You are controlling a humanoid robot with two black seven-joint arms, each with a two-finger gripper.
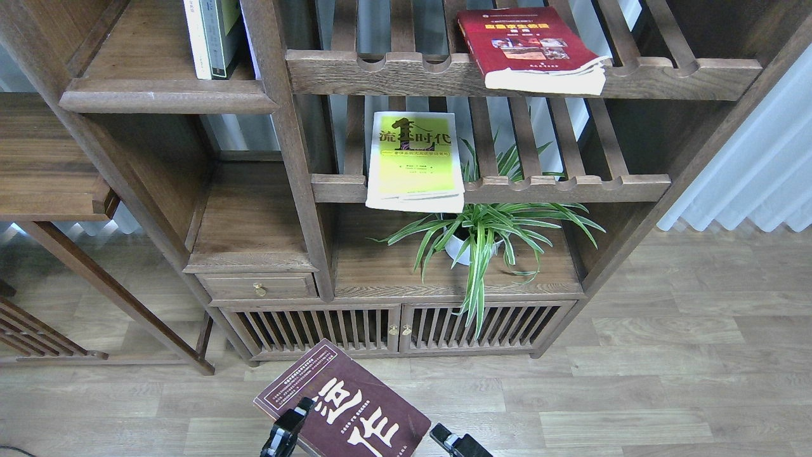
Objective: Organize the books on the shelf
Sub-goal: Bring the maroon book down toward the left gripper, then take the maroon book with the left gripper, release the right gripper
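Note:
The dark maroon book (346,406) with big white characters hangs low at the bottom centre, above the floor. My left gripper (297,416) grips its left edge, one finger lying over the cover. My right gripper (444,437) sits at the book's right corner; its fingers are too dark to separate. The red book (526,47) lies flat on the upper slatted rack, overhanging the front rail. The yellow-green book (412,158) lies on the lower slatted rack, also overhanging. The solid shelf (168,95) with a rounded lip is at the upper left.
A few upright books (212,38) stand at the right end of the solid shelf. A potted spider plant (482,235) spreads under the lower rack. A small drawer (257,287) and slatted cabinet doors (399,327) lie below. White curtains (755,184) hang at right.

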